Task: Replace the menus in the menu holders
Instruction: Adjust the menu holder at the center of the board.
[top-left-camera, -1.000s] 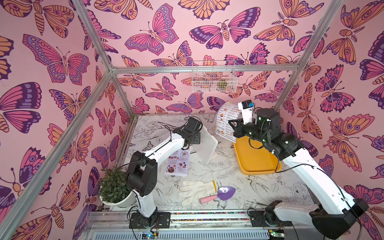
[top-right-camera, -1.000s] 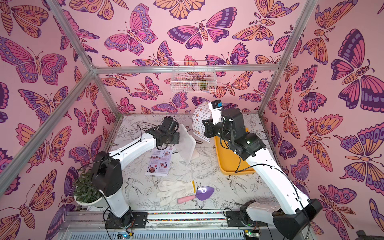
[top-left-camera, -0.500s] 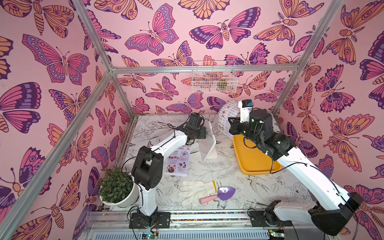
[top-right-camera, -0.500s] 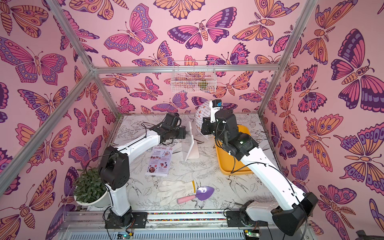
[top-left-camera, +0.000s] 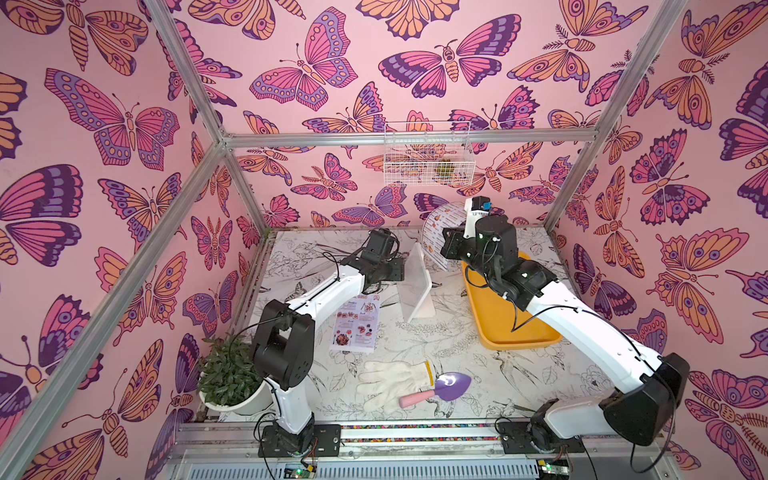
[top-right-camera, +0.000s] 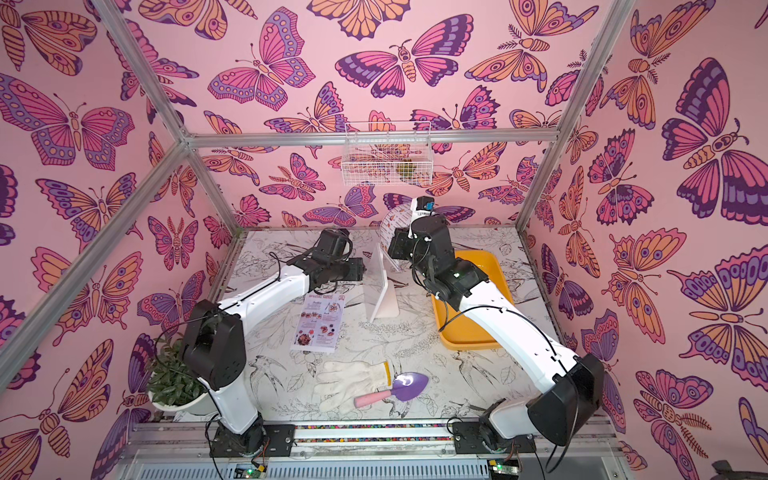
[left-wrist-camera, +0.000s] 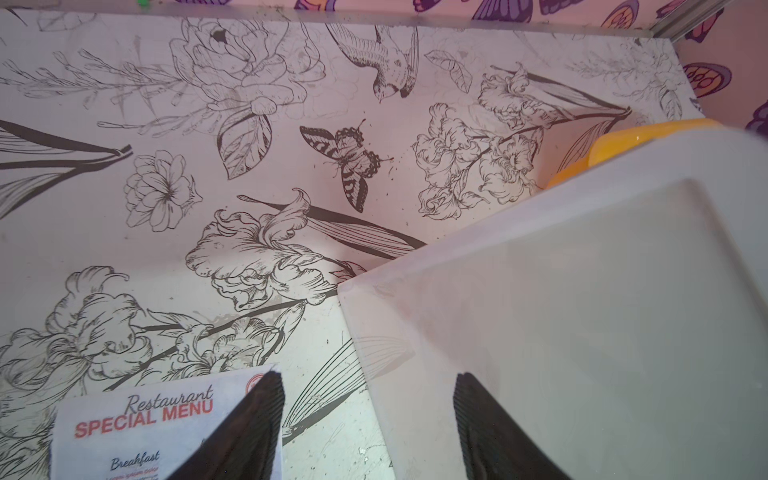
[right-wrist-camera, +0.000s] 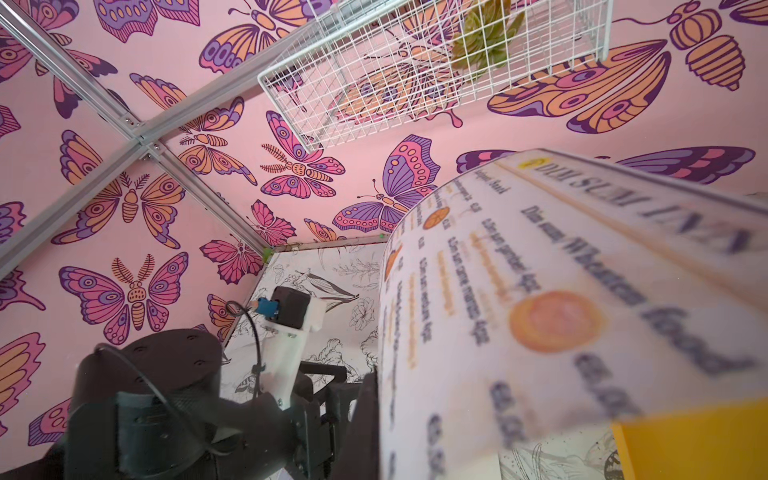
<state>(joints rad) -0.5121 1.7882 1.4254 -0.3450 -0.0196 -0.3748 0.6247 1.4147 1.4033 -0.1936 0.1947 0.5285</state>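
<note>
Menu holder (top-left-camera: 417, 286) now upright, left gripper (left-wrist-camera: 365, 376) spread beside it; right gripper (top-left-camera: 445, 245) pinching Dim Sum menu (top-left-camera: 434, 226).

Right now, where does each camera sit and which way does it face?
Top views: high above the arm bases, looking down on the whole table; left arm and right arm both show.
Left wrist: rides the left arm, looks down past the open left pincer at menu holder and Special Menu sheet.
Right wrist: rides the right arm, tilted up at the Dim Sum Inn menu, wire basket and left arm.
Shared: top and left wrist views both show the menu holder.
</note>
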